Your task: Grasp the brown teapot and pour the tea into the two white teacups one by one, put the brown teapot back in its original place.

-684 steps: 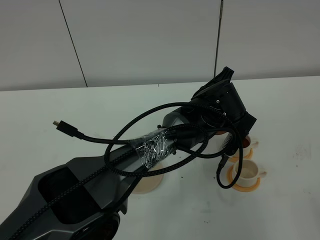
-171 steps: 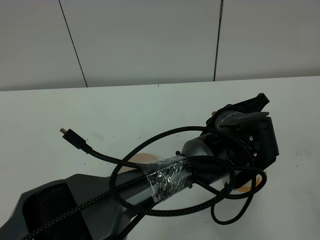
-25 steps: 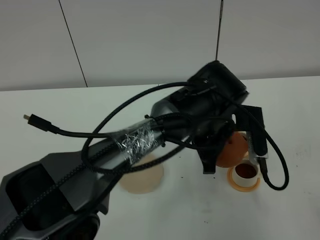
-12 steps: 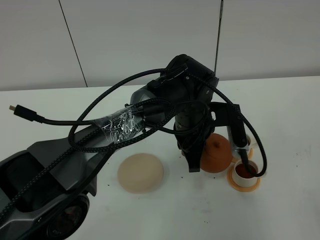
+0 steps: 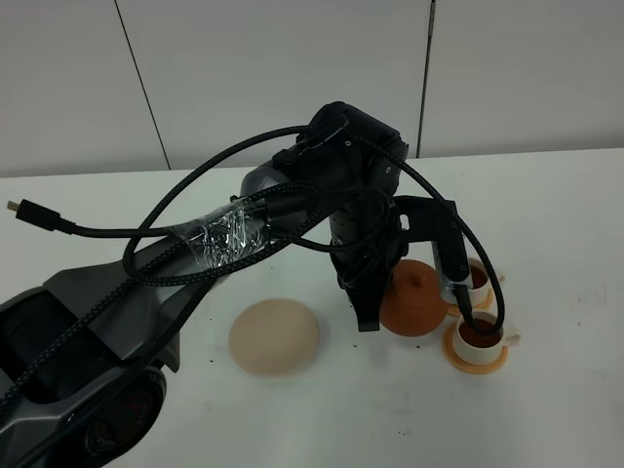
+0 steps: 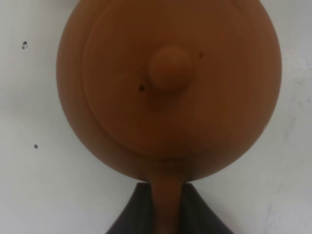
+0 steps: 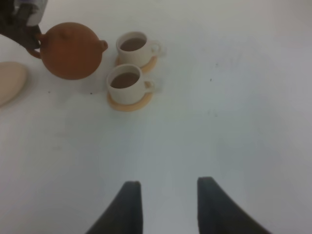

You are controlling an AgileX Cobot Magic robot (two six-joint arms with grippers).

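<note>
Landmark for all entries: the brown teapot.

1. Left arm (image 5: 244,234). It reached across the table and ended over the pot. Your left gripper (image 6: 166,204) was clamped shut on the pot's loop handle, dark fingers (image 6: 195,214) pressed to either side of it. You needed that clamp firm for the whole carry; a loop can pivot between narrow fingers.

2. Brown teapot (image 5: 414,298). It was upright, lid knob (image 6: 169,69) centred, spout toward the cups. Whether it rested on the table or hung just above could not be told. Pouring looked finished, so the step in hand was, by judgement, the return. You were best served lifting it level and drawing it away from the cups before any swing, so the belly and spout cleared both rims.

3. Original place (image 5: 274,336). The pale beige disc lay bare, well apart from the pot, on the side away from the cups. You should have centred the pot over it, lowered straight, and let go only once it sat flat.

4. Two white teacups. The near cup (image 5: 480,334) and the far cup (image 5: 477,282) stood just beside the pot on their orange coasters (image 7: 128,103). Both held the tea (image 7: 124,80), dark and close to the rim, so a nudge could have spilled it.

5. Right gripper (image 7: 165,204). It stood well apart from the pot, jaws open and holding nothing. You had no need of it here.
</note>
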